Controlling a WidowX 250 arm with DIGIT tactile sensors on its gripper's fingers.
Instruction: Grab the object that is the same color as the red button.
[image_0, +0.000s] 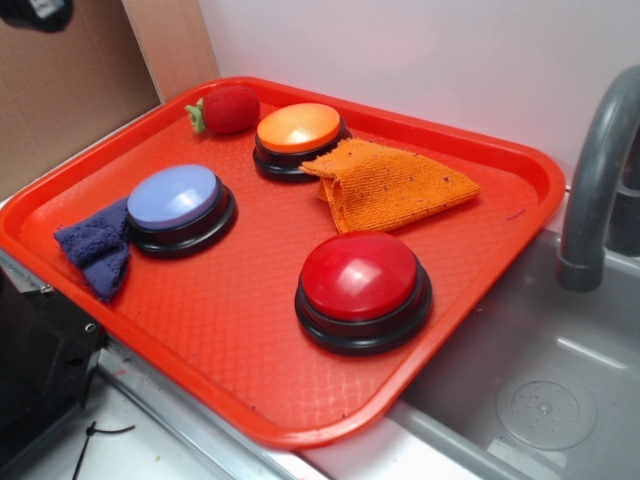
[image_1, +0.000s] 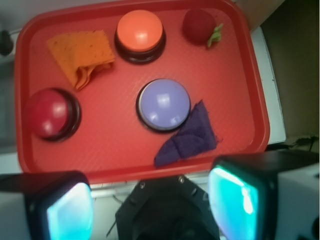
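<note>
The gripper (image_1: 152, 202) hangs above the tray's near edge with its two glowing, translucent fingers (image_1: 235, 197) spread wide and nothing between them. Below lies a red plastic tray (image_0: 240, 330) with a pebbled, waffle-like surface. Nearest the gripper, a rumpled purple cloth (image_1: 187, 137) touches the lavender button (image_1: 164, 104). The glossy red button (image_0: 360, 275) sits on a round black base. The fuzzy strawberry (image_0: 228, 108) (leafy green top) rests in the far corner, beside the orange button (image_0: 298, 128), which a folded, coarse-woven orange cloth (image_0: 390, 185) touches.
</note>
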